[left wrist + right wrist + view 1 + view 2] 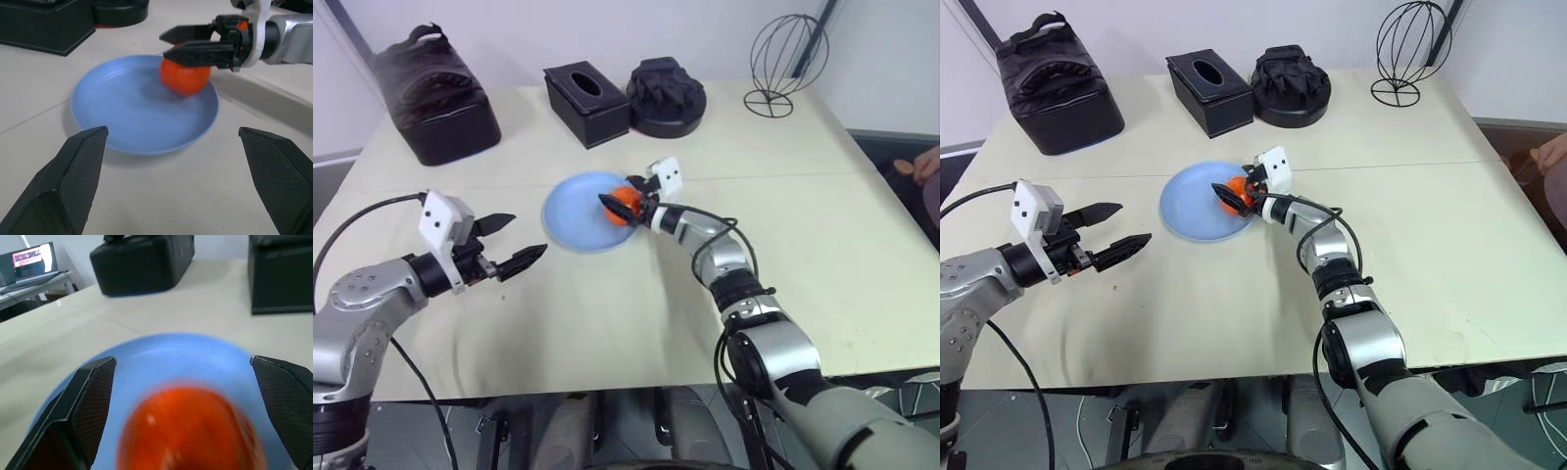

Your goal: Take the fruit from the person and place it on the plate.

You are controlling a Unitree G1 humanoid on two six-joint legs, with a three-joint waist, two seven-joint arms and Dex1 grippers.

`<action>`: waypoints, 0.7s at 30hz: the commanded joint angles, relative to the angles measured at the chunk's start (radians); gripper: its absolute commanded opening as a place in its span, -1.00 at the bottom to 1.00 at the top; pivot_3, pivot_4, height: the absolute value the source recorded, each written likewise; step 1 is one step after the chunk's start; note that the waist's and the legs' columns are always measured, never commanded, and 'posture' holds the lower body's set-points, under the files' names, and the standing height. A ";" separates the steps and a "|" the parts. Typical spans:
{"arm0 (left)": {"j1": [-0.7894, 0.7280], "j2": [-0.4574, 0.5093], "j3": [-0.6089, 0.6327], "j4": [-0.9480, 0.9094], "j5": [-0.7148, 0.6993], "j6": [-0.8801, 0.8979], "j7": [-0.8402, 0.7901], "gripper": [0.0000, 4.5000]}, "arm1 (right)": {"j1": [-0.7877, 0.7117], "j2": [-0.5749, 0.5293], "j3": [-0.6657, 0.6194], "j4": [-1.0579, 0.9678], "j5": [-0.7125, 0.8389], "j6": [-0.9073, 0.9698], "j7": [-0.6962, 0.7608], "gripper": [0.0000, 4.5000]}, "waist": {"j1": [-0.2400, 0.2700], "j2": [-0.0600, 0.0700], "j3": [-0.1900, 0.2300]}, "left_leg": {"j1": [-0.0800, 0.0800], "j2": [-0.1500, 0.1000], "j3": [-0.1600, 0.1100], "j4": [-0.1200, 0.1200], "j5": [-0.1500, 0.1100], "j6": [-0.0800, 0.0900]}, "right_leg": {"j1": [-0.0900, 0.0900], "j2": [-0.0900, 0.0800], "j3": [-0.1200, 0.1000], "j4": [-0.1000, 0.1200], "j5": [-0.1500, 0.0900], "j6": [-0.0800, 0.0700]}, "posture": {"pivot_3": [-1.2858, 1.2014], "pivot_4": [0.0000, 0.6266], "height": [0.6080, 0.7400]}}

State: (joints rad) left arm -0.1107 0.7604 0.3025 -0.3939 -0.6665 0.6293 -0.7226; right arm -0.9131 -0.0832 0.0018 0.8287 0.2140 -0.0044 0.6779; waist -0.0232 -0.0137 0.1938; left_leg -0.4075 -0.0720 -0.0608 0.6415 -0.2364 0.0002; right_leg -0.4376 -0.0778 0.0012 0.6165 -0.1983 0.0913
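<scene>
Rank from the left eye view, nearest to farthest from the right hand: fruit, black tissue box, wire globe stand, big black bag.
From the right hand:
1. Fruit, between its open fingers, over the plate.
2. Black tissue box, straight behind the plate.
3 and 4. Wire globe stand, far right corner, and big black bag, far left corner: too close to call.

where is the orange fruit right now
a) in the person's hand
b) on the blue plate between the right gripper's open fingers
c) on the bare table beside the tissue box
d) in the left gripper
b) The fruit sits on the plate, at its rim on the side of the right gripper, whose fingers stand spread on either side of it; the left gripper hangs open and empty off to the side.
</scene>
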 commanded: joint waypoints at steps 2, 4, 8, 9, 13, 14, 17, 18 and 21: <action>-0.029 -0.034 0.059 0.044 0.037 -0.061 0.064 1.00 | -0.031 -0.041 -0.032 -0.133 0.014 -0.004 -0.006 0.99 | 0.002 0.000 0.000 | 0.000 0.000 0.000 0.000 0.000 0.000 | 0.000 0.000 0.000 0.000 0.000 0.000 | 0.03 -0.52 1.00; -0.034 -0.053 0.099 0.088 0.066 -0.096 0.110 1.00 | -0.017 -0.098 -0.066 -0.290 0.052 0.058 -0.010 0.99 | 0.005 0.001 0.000 | -0.001 0.000 0.000 0.000 0.000 0.000 | -0.001 0.000 0.000 0.000 0.000 0.000 | 0.03 -0.52 1.00; -0.024 -0.075 0.135 0.141 0.127 -0.158 0.170 1.00 | 0.068 -0.217 -0.114 -0.534 0.082 0.182 -0.031 0.99 | 0.014 0.000 0.000 | -0.001 0.000 0.000 0.000 0.000 0.000 | -0.001 -0.001 0.000 0.000 0.000 0.000 | 0.03 -0.52 1.00; -0.022 -0.092 0.141 0.155 0.135 -0.170 0.191 1.00 | 0.109 -0.255 -0.121 -0.577 0.073 0.201 -0.034 0.99 | 0.014 -0.001 -0.001 | -0.001 0.000 0.000 0.000 0.000 0.000 | -0.001 -0.001 0.000 -0.001 0.000 0.000 | 0.03 -0.52 1.00; 0.003 -0.152 0.122 0.183 0.182 -0.201 0.248 1.00 | 0.255 -0.343 -0.144 -0.648 0.042 0.224 -0.057 0.99 | 0.012 -0.001 -0.001 | 0.000 0.000 0.000 0.000 0.000 0.001 | 0.002 -0.002 -0.001 -0.002 0.000 0.000 | 0.03 -0.52 1.00; 0.012 -0.165 0.116 0.190 0.191 -0.206 0.254 1.00 | 0.295 -0.359 -0.147 -0.654 0.033 0.217 -0.060 0.99 | 0.011 -0.001 -0.001 | 0.000 0.000 0.000 0.000 0.000 0.001 | 0.002 -0.002 -0.001 -0.002 0.000 0.000 | 0.03 -0.52 1.00; 0.020 -0.184 0.112 0.201 0.197 -0.214 0.253 1.00 | 0.361 -0.386 -0.137 -0.663 0.011 0.192 -0.064 0.99 | 0.007 0.000 0.000 | 0.000 0.000 0.001 0.000 0.000 0.001 | 0.001 -0.002 0.000 -0.001 0.000 0.000 | 0.03 -0.52 1.00; 0.017 -0.186 0.103 0.205 0.199 -0.217 0.244 1.00 | 0.384 -0.394 -0.131 -0.658 0.003 0.177 -0.056 0.99 | 0.006 0.000 0.000 | -0.001 0.000 0.001 0.000 0.000 0.001 | 0.001 -0.001 0.000 -0.001 0.000 0.000 | 0.03 -0.52 1.00; -0.004 -0.183 0.087 0.229 0.195 -0.218 0.211 1.00 | 0.417 -0.391 -0.139 -0.625 0.001 0.158 -0.065 0.99 | 0.009 -0.001 0.000 | 0.000 0.001 0.001 0.000 0.000 0.001 | 0.001 -0.001 0.000 -0.001 0.000 0.000 | 0.03 -0.52 1.00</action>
State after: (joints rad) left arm -0.0949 0.5676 0.3850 -0.1586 -0.4677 0.4357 -0.4959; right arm -0.4937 -0.4716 -0.1248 0.2194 0.2122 0.1831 0.6192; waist -0.0142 -0.0142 0.1934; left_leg -0.4072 -0.0713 -0.0596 0.6422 -0.2366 0.0011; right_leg -0.4356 -0.0788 0.0013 0.6152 -0.1983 0.0914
